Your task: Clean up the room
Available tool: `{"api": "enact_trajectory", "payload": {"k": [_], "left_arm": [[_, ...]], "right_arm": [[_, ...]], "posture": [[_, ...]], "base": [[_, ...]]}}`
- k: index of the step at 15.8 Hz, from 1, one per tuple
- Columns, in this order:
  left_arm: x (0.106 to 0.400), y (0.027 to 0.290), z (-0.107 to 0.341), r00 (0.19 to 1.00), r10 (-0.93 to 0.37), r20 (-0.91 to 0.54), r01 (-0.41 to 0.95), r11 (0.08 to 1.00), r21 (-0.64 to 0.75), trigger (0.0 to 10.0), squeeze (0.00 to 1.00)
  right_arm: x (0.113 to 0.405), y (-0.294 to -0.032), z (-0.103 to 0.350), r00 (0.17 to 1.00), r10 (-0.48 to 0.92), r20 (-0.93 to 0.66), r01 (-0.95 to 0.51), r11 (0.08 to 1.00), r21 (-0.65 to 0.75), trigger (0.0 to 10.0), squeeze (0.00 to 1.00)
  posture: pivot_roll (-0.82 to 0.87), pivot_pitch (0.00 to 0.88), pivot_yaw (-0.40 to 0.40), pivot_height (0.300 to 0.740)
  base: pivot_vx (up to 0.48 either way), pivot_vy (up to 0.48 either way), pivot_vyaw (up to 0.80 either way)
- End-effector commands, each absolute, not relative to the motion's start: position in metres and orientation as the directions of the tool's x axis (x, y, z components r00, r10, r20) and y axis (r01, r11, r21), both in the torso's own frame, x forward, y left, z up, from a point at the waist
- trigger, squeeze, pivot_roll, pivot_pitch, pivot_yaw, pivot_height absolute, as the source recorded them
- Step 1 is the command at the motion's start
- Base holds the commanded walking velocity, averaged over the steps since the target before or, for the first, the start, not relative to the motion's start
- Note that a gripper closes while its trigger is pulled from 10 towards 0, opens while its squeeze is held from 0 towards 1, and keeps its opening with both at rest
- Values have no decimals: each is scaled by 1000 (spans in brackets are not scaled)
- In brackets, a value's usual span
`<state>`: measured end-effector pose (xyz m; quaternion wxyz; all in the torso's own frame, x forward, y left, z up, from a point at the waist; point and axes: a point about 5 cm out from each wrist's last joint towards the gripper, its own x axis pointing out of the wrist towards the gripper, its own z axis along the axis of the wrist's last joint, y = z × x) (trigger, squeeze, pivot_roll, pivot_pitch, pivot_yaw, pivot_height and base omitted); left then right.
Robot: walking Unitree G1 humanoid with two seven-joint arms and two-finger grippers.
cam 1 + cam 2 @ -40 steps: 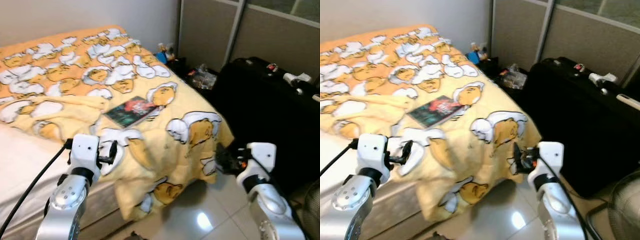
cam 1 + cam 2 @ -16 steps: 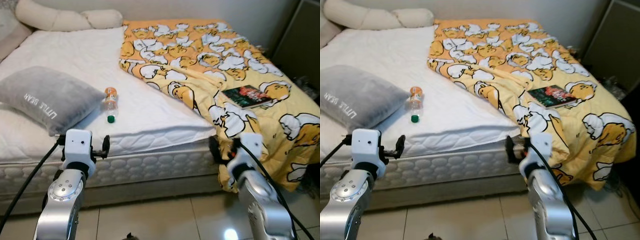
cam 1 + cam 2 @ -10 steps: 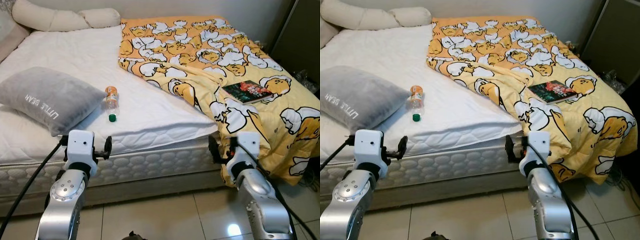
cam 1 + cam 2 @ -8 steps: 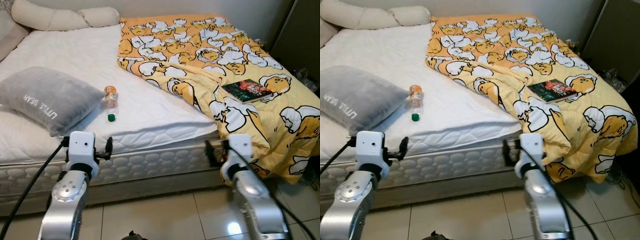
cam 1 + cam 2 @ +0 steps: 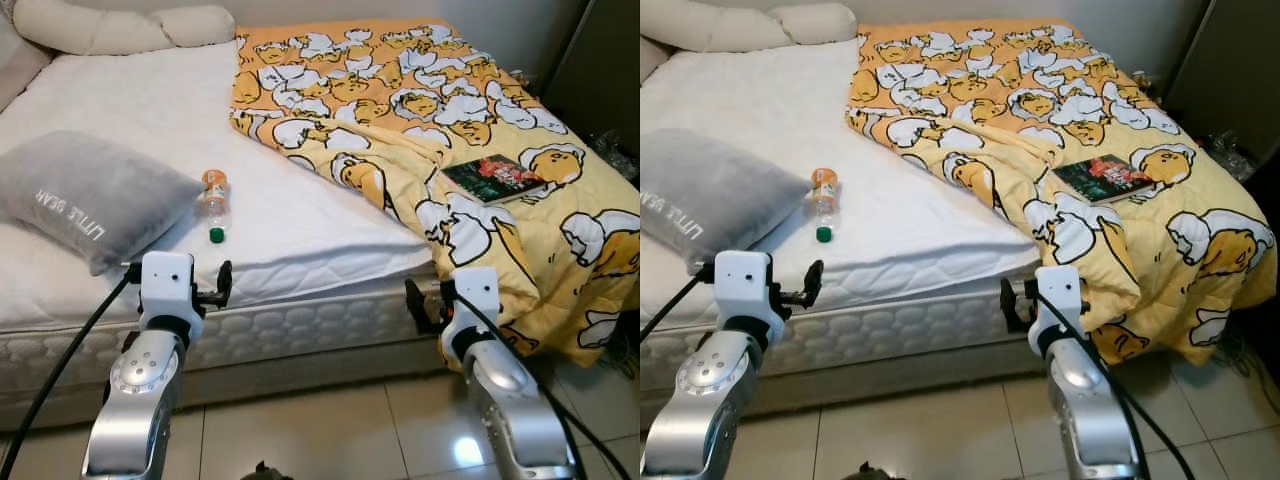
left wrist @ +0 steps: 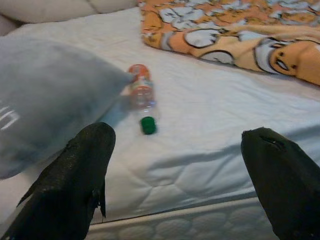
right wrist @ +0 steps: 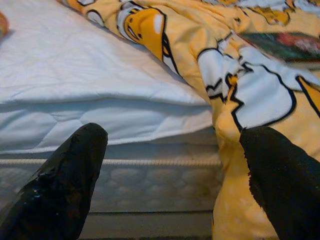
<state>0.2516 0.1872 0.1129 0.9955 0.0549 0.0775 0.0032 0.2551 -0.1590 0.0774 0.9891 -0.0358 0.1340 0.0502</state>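
Note:
On the white mattress [image 5: 120, 100] lies a plastic bottle [image 5: 212, 196] with an orange label and green cap, beside a grey pillow [image 5: 80, 195]. A yellow cartoon-print blanket [image 5: 400, 110] covers the bed's right half and spills over the edge. A dark book [image 5: 495, 178] rests on it. My left gripper [image 5: 222, 285] is open, low before the mattress edge, and the bottle [image 6: 141, 95] lies ahead of it. At the bed's side, my right gripper [image 5: 415, 305] is open where the blanket [image 7: 260, 90] hangs down, with the book [image 7: 285, 46] beyond.
Cream bolster pillows [image 5: 120, 25] lie at the head of the bed. Dark furniture [image 5: 600, 70] stands at the right with small clutter [image 5: 612, 145] at its foot. Glossy tiled floor [image 5: 300, 430] runs along the bed's near side.
The camera has swung left from the suitcase corner to the whole bed, then settled. Both grippers have stayed open and low before the mattress edge.

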Motion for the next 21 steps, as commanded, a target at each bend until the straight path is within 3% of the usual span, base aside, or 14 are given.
{"api": "enact_trajectory", "payload": {"k": [1, 12, 21], "left_arm": [[251, 192, 110, 986, 24, -163, -4, 992, 123, 10000, 0], [258, 200, 115, 989, 37, -145, -18, 991, 131, 10000, 0], [257, 199, 113, 989, 22, -146, -1, 990, 141, 10000, 0]], "right_arm": [[257, -152, 81, 959, 133, -251, -150, 987, -49, 10000, 0], [263, -134, 83, 934, 269, -235, -284, 959, -29, 10000, 0], [267, -139, 80, 934, 253, -250, -268, 963, -24, 10000, 0]], "posture": [[-53, 0, 33, 740], [-32, 0, 28, 740], [-27, 0, 19, 740]], "base": [[0, 0, 800], [352, 0, 800], [330, 0, 0]]}}
